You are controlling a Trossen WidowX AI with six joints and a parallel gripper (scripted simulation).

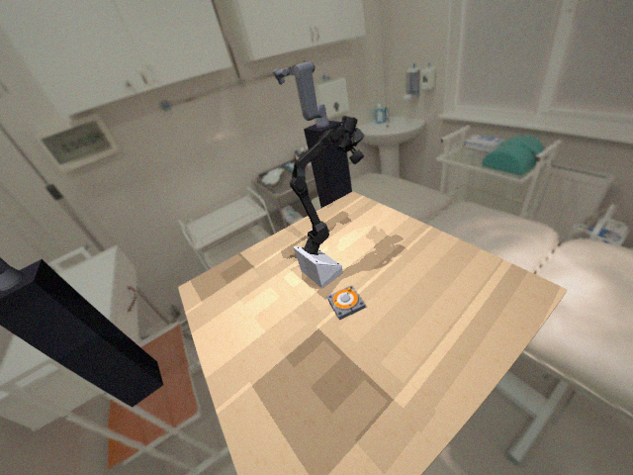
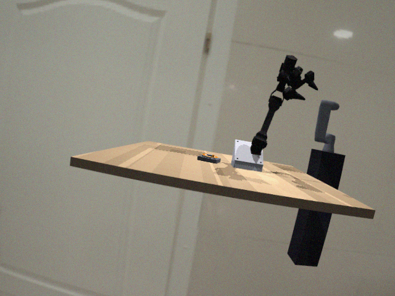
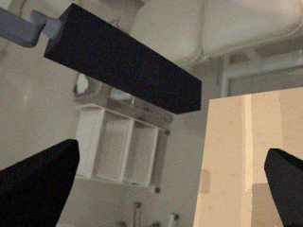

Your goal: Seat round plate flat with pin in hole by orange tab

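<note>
The plate (image 1: 345,298), white with an orange ring, sits on its dark base (image 1: 354,310) just right of the arm's mount, near the table's (image 1: 408,357) middle. It looks light, stiff and smooth; I'd nudge it round by the rim or tab. The gripper (image 2: 299,86) hangs high, spread wide, empty. The wood top looks level; a clinic room lies behind.

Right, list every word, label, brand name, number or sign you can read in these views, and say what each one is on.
None can be read.
The wall panel and wall dispensers are too blurred to show any lettering.
The round plate, its base and the gripper show no markings.
</note>
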